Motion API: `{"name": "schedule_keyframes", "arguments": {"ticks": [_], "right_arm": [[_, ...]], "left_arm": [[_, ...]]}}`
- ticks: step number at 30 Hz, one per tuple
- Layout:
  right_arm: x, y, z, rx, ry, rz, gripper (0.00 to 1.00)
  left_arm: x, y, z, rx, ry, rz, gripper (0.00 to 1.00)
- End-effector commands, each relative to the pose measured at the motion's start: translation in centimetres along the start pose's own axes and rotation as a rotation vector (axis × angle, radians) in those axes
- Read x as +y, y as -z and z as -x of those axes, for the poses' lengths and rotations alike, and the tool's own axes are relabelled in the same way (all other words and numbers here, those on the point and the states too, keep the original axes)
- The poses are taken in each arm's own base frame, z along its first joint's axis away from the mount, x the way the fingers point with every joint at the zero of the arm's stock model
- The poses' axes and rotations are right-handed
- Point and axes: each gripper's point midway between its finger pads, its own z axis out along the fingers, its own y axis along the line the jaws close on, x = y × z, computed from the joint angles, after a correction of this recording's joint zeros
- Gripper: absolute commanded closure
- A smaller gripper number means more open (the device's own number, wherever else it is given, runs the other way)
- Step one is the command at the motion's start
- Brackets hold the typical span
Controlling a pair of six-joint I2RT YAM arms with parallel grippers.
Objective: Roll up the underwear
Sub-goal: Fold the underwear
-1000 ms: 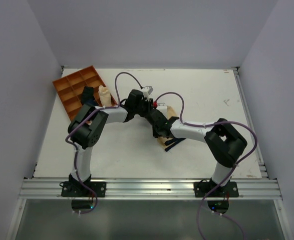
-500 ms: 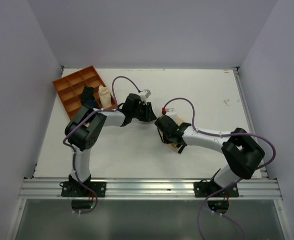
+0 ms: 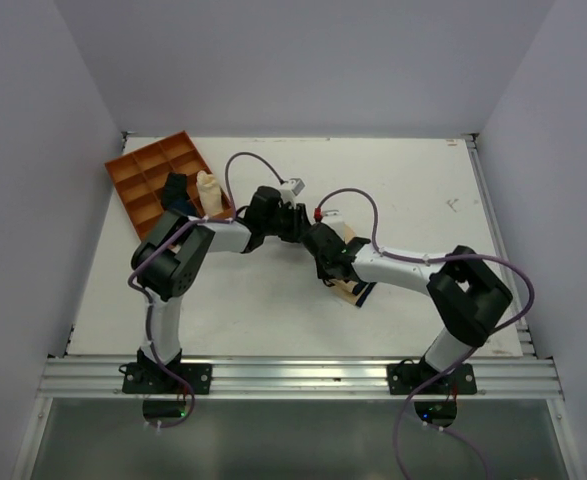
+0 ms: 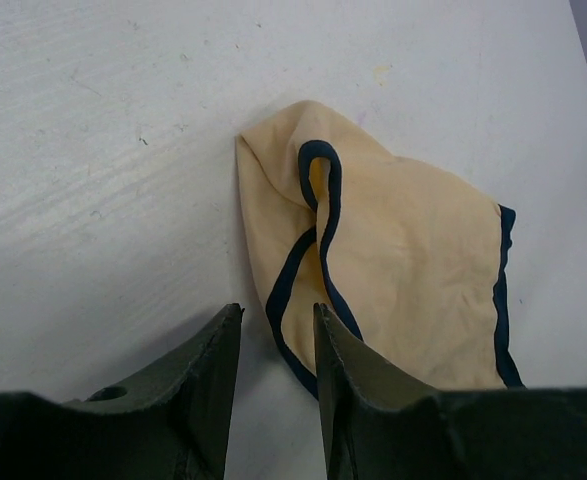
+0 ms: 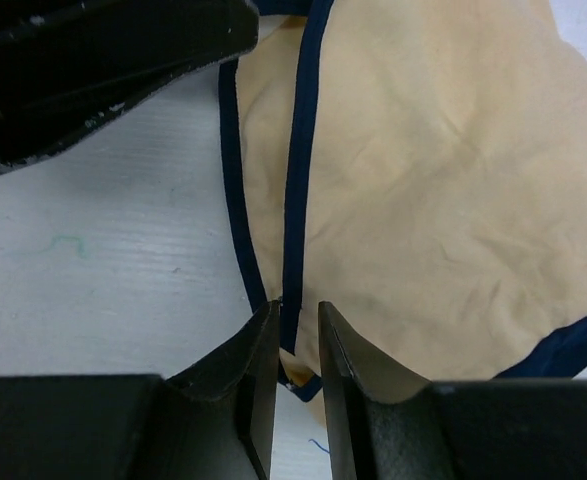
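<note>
From above, one soft beige cloth underwear with a thin dark edge band [image 3: 353,290] lay just right of centre on the white table [image 3: 423,190], mostly under the right gripper [image 3: 325,268], with the left gripper [image 3: 299,225] just beside it. At upper left, one orange compartment tray [image 3: 145,148] held one dark blue rolled cloth [image 3: 176,187] and one pale cream roll [image 3: 208,190].

In the left wrist view, the left gripper's jaws stood narrowly apart, holding nothing, over the garment's near band.

In the right wrist view, the right gripper's jaws stood slightly apart over the dark band at lower centre.

The cloth lay flat and creased, so rolling seemed barely begun. The next move likely called for gripping the edge and turning it over while the left gripper steadied the cloth.
</note>
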Motion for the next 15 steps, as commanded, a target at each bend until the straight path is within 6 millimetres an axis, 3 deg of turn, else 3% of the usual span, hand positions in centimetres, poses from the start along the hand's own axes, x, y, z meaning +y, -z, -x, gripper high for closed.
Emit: {"name": "schedule_keyframes", "arguments": {"ticks": [1,9,12,13,15], "right_arm": [[0.8,-0.8,1.8,-0.040,-0.032,-0.016,0.73],[0.4,-1.8,0.9,-0.031,-0.009,-0.049,0.75],[0.4,-1.8,0.8,-0.032,-0.008,-0.042,0.81],[0.3,-1.7,0.9,-0.033,-0.009,-0.044,0.86],[0.2,-1.3,1.2,-0.042,-0.008,-0.040,0.92]], "left_arm": [[0.0,-1.1,1.1,-0.013,-0.006,-0.005,0.61],[1.2,-1.7,0.7,0.002,-0.001,0.040,0.64],[1.1,-2.0,0.8,0.001,0.004,0.031,0.76],[1.1,-2.0,0.7,0.003,0.004,0.031,0.85],[1.2,-2.1,0.8,0.003,0.004,0.031,0.95]]}}
